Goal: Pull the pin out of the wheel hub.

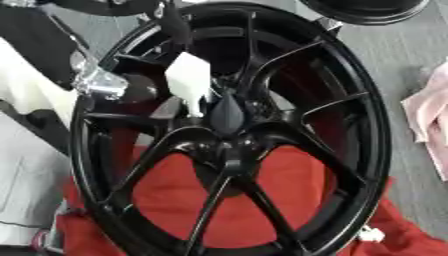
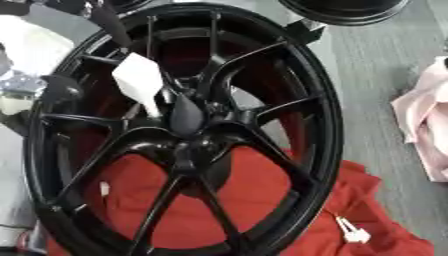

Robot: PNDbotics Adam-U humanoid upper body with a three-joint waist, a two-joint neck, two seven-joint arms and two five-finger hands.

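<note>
A large black spoked wheel (image 1: 350, 100) stands tilted on a red cloth (image 1: 289, 200) and fills both views. At its hub (image 1: 229, 145) sits a dark teardrop-shaped piece (image 1: 227, 115), pointed end up. Just up-left of it, a white wedge-shaped piece (image 1: 188, 77) stands with its narrow end toward the hub. My left arm's silver joint (image 1: 96, 82) enters from the left, and my black left hand (image 1: 138, 90) lies at the rim's inner edge, in front of the wheel. My right hand does not show.
A second black wheel (image 1: 363, 10) stands at the top right. A pink cloth (image 1: 429, 120) lies on the grey floor at the right. A small white clip (image 2: 350, 232) rests on the red cloth's lower right. White fabric (image 1: 17, 150) lies along the left edge.
</note>
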